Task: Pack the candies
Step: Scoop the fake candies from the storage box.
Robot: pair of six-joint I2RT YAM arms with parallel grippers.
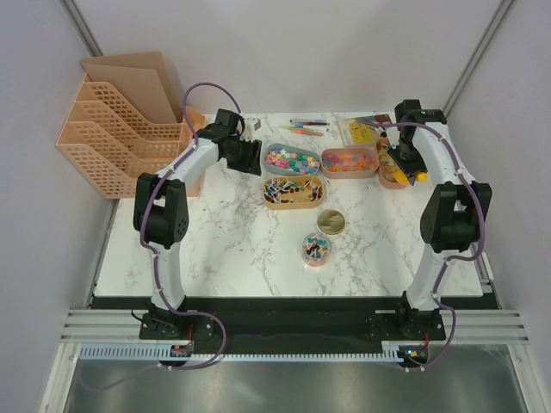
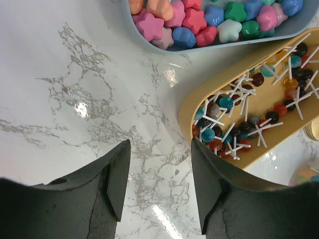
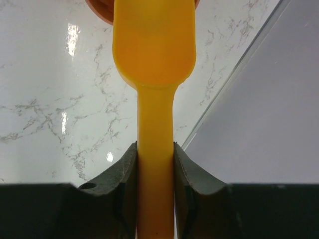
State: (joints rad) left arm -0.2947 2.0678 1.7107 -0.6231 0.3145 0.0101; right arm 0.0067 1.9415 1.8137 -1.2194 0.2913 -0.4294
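- Nearest the viewer, the left arm base [image 1: 168,325] and right arm base [image 1: 413,325] are bolted at the near edge of a white marble table [image 1: 232,249].
- Far left, a peach mesh file organiser [image 1: 112,129] stands at the table's back corner.
- Left gripper [image 2: 159,149]: its black jaws stand apart with nothing between them, hanging over bare marble just left of the trays.
- Blue oval tray [image 2: 149,47], right of that claw, holds candies [image 2: 199,20]: star-shaped and rounded pieces in pink, blue, green and orange.
- Tan oval tray [image 2: 192,102], just in front of the blue one, holds round lollipops [image 2: 254,109] on white sticks.
- Thin coloured pens [image 1: 306,127] lie at the table's back edge, behind the trays.
- Small clear jar [image 1: 317,249] sits on open marble nearer the bases, with mixed colours inside.
- Gold round lid [image 1: 331,222] lies flat just beside the jar.
- Pink oval tray [image 1: 349,172] holds more small bright sweets.
- Right gripper [image 3: 155,149]: its jaws are clamped on the handle of a yellow-orange scoop [image 3: 153,50].
- Orange tray [image 1: 394,181] lies under the scoop's bowl, near the table's right edge.
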